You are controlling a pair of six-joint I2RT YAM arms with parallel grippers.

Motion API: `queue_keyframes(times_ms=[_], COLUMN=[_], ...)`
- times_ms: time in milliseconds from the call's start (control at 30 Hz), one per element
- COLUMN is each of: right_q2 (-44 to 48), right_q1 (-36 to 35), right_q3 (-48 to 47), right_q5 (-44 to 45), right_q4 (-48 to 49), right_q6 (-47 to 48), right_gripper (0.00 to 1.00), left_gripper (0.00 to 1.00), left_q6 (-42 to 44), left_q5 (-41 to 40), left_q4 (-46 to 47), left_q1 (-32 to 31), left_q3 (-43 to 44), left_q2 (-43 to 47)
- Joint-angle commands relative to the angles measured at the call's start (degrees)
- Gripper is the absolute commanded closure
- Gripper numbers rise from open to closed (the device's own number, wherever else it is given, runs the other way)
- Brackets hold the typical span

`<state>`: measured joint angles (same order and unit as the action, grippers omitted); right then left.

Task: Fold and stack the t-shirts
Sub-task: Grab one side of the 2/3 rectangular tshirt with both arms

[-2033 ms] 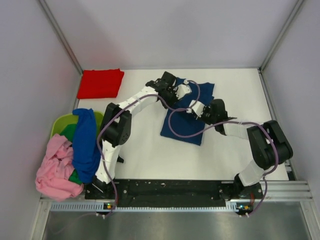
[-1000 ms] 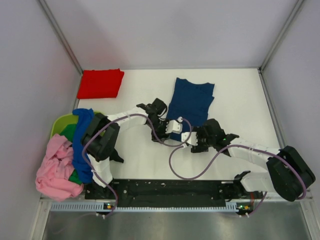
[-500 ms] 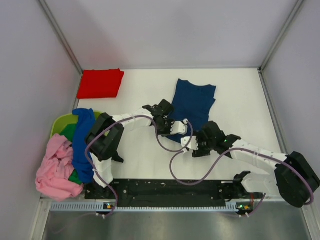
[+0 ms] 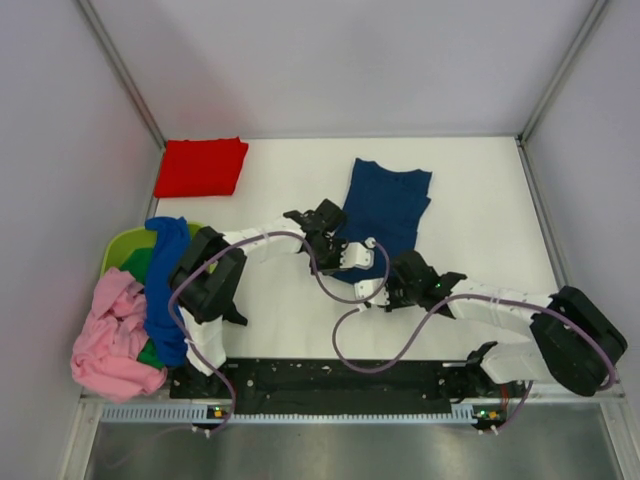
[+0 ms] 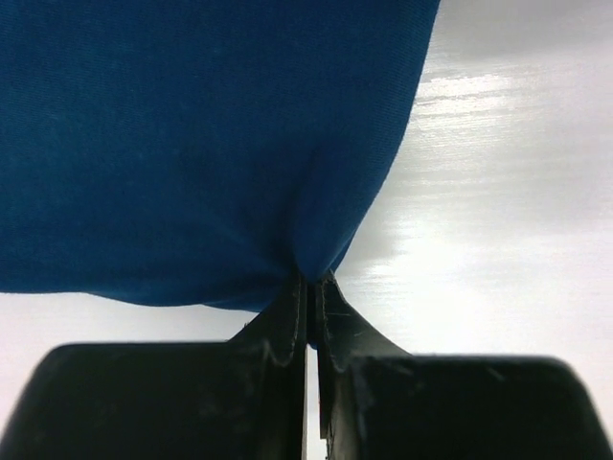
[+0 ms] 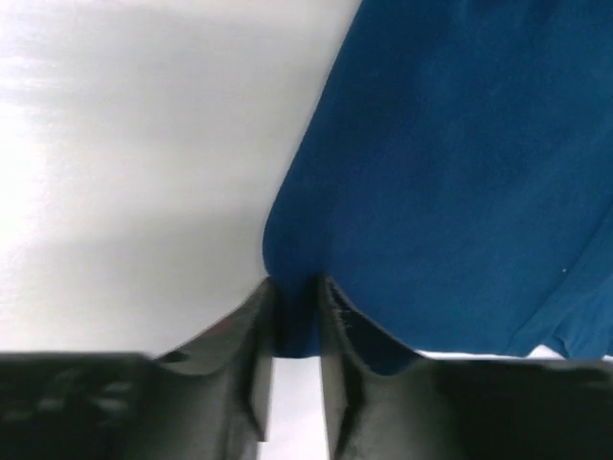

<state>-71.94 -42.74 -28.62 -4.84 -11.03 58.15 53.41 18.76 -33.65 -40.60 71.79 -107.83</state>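
Observation:
The navy blue t-shirt (image 4: 388, 200) lies back-up on the white table, right of centre; no print shows. My left gripper (image 4: 350, 260) is shut on its near left edge, and the cloth (image 5: 192, 144) bunches between the jaws at my left gripper (image 5: 308, 280). My right gripper (image 4: 375, 288) is closing on the near edge beside it, with navy cloth (image 6: 460, 172) between the jaws at my right gripper (image 6: 297, 285). A folded red t-shirt (image 4: 200, 166) lies at the far left corner. Royal blue (image 4: 170, 285), pink (image 4: 108, 335) and green (image 4: 150, 352) tees are heaped at the left.
A lime green plastic basket (image 4: 122, 248) stands at the table's left edge under the heap of tees. Grey walls close the table on the left, back and right. Purple cables loop from both wrists above the near table (image 4: 300, 320).
Both grippers moved from the shirt's far end to its near edge, while the navy shirt lies much as before. In the last half second the right arm shifted slightly left.

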Motion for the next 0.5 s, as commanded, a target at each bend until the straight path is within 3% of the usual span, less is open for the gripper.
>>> queue_keyframes(times_ms=[0, 67, 333, 467], right_q2=[-3.74, -2.25, 15.41, 17.36], right_q1=[-0.50, -0.59, -7.87, -13.14], right_q3=[-1.26, -1.96, -6.44, -12.76], right_q5=[1.86, -0.42, -8.16, -11.85], right_q4=[-0.05, -2.84, -22.07, -35.08], right_q6=[-2.07, -2.08, -5.06, -9.10], right_gripper=[0.86, 1.00, 1.00, 1.00], left_gripper=[1.00, 1.00, 1.00, 1.00], left_q6=[-1.02, -1.64, -0.50, 1.08], left_q5=[3.55, 4.61, 11.81, 15.34], left_q4=[-4.23, -6.24, -22.75, -33.48], left_q1=[-0.01, 0.08, -0.09, -1.67], left_q3=[0.54, 0.89, -4.11, -6.83], left_q2=[3.41, 4.29, 16.14, 23.09])
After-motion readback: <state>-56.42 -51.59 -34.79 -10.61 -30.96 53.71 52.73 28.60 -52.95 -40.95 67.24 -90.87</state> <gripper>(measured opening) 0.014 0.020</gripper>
